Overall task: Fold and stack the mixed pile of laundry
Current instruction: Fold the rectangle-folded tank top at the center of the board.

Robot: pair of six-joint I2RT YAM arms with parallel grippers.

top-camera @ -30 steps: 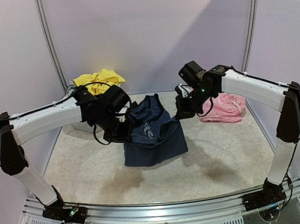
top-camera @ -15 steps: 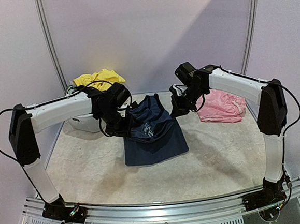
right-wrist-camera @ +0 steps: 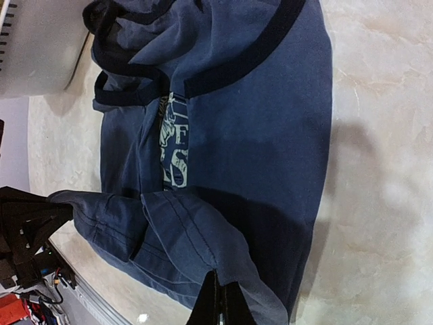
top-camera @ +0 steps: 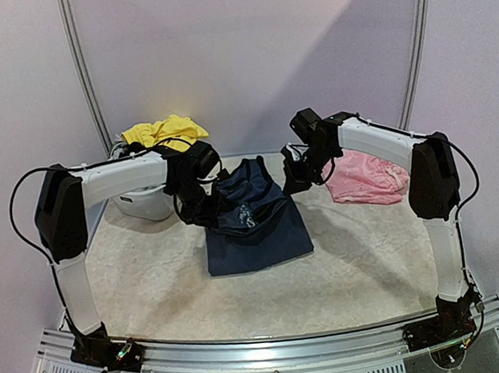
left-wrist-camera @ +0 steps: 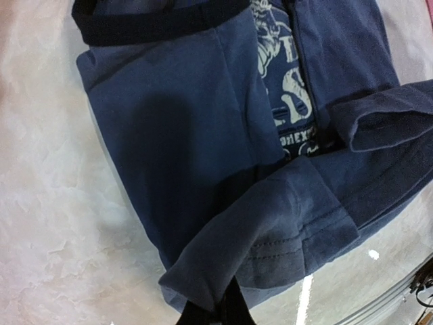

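Note:
The navy tank top with white lettering [top-camera: 254,221] lies on the table's middle, its hem end lifted and carried over its body. My left gripper [top-camera: 206,209] is shut on the hem's left corner [left-wrist-camera: 223,271]. My right gripper [top-camera: 294,183] is shut on the hem's right corner [right-wrist-camera: 223,271]. Both hold the hem above the shirt, well short of its neck end. The white lettering shows in the left wrist view [left-wrist-camera: 287,88] and in the right wrist view [right-wrist-camera: 174,145]. A pale pink piece [top-camera: 370,179] lies at the right. A yellow piece [top-camera: 163,131] sits at the back left.
A white plastic tub [top-camera: 143,202] stands at the back left under the yellow cloth; its rim shows in the right wrist view [right-wrist-camera: 34,47]. The metal rail [top-camera: 273,370] runs along the near edge. A pale wall stands behind the table.
Both grippers have carried the tank top's hem farther back, toward the neck end, and both arms have stretched away from the near edge. The fold has deepened.

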